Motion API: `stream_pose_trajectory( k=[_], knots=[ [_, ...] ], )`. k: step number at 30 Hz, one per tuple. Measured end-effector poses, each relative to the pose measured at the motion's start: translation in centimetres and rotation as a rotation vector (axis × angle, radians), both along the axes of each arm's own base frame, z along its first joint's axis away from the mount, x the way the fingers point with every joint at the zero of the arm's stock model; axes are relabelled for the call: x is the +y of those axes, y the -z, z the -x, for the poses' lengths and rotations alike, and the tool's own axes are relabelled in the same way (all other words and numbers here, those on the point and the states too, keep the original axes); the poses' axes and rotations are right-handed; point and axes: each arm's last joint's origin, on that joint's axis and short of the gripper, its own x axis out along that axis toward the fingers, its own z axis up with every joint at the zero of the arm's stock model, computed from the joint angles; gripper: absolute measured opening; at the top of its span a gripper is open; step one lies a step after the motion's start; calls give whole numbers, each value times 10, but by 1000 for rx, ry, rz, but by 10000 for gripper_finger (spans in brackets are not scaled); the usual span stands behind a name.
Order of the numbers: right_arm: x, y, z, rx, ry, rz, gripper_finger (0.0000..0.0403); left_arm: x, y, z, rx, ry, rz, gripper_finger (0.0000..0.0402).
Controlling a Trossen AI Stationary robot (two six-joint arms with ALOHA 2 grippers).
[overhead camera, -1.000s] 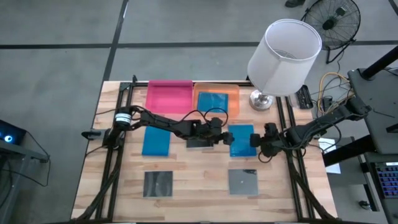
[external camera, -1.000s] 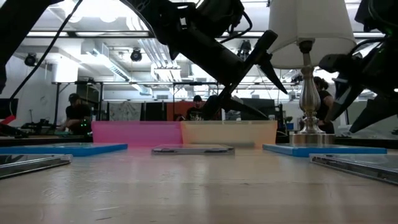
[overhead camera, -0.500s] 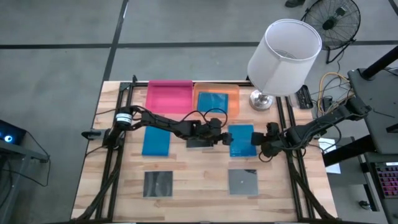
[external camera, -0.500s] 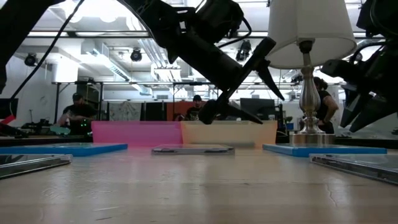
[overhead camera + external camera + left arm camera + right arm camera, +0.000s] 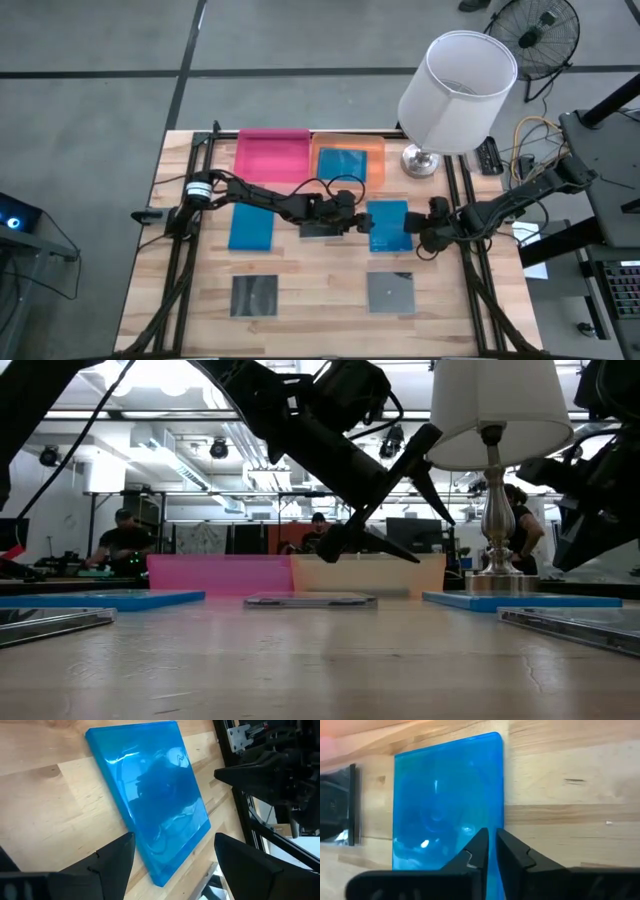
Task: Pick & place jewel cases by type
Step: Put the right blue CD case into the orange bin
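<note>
A bright blue jewel case (image 5: 388, 225) lies flat on the table between my two grippers. My left gripper (image 5: 362, 220) hovers open at its left edge, and the left wrist view shows the case (image 5: 150, 805) ahead of the spread fingers. My right gripper (image 5: 415, 235) is shut above the case's right edge (image 5: 497, 795), and the low view shows it raised off the table (image 5: 585, 530). A dark case (image 5: 322, 230) lies beneath my left arm. Another blue case (image 5: 250, 227) lies at the left, and two grey cases (image 5: 255, 295) (image 5: 390, 292) lie near the front.
A pink tray (image 5: 272, 155) and an orange tray (image 5: 375, 165) stand at the far edge, and the orange one holds a blue case (image 5: 345, 165). A lamp with a white shade (image 5: 455, 80) stands at the far right. People sit in the room beyond.
My right gripper has shut its fingers while staying above the blue case's right edge. The cases have not moved.
</note>
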Motion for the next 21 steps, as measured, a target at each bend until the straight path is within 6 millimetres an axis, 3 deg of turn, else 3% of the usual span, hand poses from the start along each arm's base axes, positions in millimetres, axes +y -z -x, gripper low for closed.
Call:
stream_pose_trajectory(
  k=[10,21],
  knots=[
    [-2,15,8,35,53,-61,8,0,15,-1,52,-4,-3,257],
    [-1,18,6,41,6,-48,8,3,14,-2,41,-8,-77,257]
  ],
)
